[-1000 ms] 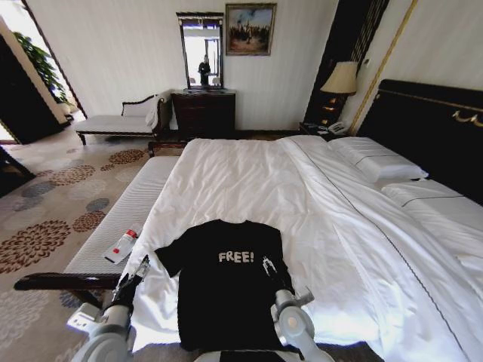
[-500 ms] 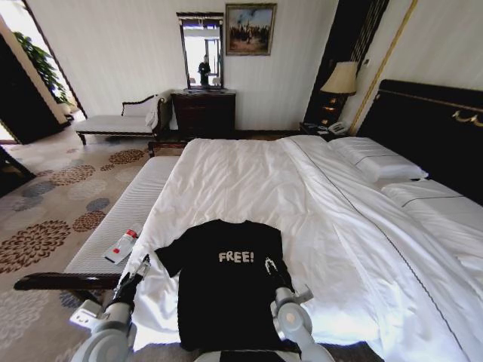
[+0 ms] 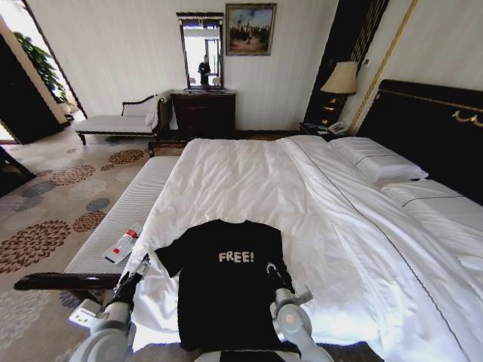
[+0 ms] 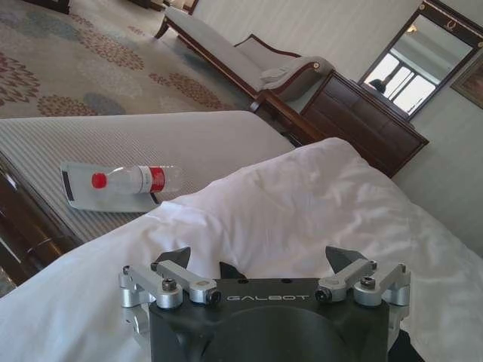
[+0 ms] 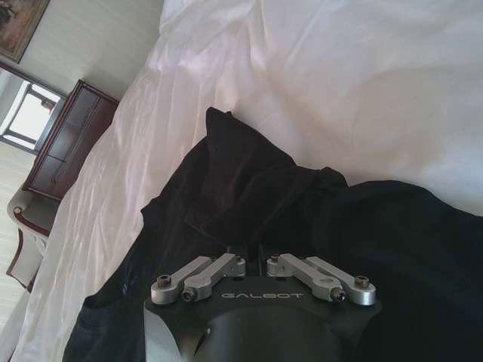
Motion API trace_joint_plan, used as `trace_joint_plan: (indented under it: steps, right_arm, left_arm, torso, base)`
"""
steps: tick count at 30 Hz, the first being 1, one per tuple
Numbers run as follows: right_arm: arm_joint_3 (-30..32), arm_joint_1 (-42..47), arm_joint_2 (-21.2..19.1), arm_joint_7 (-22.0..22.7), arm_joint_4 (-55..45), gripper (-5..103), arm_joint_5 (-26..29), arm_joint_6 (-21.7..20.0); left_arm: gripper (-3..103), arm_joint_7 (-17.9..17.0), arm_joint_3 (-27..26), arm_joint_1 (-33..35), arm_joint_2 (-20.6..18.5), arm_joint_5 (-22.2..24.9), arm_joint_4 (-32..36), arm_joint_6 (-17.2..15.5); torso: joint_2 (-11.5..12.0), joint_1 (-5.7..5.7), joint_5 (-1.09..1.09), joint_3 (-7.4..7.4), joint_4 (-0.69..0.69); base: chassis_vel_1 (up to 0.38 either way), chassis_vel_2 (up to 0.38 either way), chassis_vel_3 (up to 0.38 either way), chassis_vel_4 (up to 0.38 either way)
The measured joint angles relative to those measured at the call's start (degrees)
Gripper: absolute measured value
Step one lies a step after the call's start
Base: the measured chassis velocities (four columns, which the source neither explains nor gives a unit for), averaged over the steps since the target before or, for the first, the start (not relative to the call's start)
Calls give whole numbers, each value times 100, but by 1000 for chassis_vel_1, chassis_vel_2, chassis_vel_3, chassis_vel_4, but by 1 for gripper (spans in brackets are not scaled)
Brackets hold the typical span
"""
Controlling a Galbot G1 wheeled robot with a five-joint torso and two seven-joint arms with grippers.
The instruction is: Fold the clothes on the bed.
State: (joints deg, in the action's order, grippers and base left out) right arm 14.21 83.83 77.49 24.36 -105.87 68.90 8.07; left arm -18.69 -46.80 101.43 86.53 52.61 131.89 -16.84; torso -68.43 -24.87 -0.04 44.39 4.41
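While left hand [image 4: 256, 265] gapes, right hand [image 5: 255, 253] pinches T-shirt [image 3: 225, 280] (sleeve).

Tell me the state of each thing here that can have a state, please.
T-shirt: spread flat on the bed, unfolded, lettering up.
Bed: made.
Left gripper: open, above the duvet, holding nothing.
Right gripper: shut on the T-shirt.
Bottle: capped, lying on its side.

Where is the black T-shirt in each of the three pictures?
Head view: the T-shirt lies flat at the bed's near edge, between the two arms.
Left wrist view: none of its cloth can be made out.
Right wrist view: its dark cloth lies right ahead of the right gripper.
Shared landmark: the dark wood dresser.
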Motion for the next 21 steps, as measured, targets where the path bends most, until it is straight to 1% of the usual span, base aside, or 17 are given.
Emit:
trace_joint_plan:
  steps: [1, 2, 3, 13, 21]
  right_arm:
    - [0, 8, -1, 0, -11, 8, -5, 0]
    - [2, 28, -5, -1, -29, 1, -16, 0]
    - [3, 54, -12, -2, -57, 1, -27, 1]
    - [-61, 415, -134, -2, -294, 0, -188, -33]
    - [-82, 486, -166, -9, -259, 0, -252, -33]
  left_arm:
    - [100, 0, 0, 9, 3, -2, 12, 0]
    - [100, -2, 0, 24, 10, -9, 29, 0]
    - [100, -2, 0, 37, 16, -16, 47, 0]
    - [100, 5, 9, 118, 77, -77, 105, 1]
    - [100, 17, 42, 125, 113, -122, 109, 5]
  torso:
    - [0, 0, 0, 0, 0]
    - [0, 0, 0, 0, 0]
    - [0, 0, 0, 0, 0]
    - [0, 0, 0, 0, 0]
    - [0, 0, 0, 0, 0]
  base:
    - [0, 0, 0, 0]
    - [0, 0, 0, 0]
    - [0, 0, 0, 0]
    - [0, 0, 0, 0]
    - [0, 0, 0, 0]
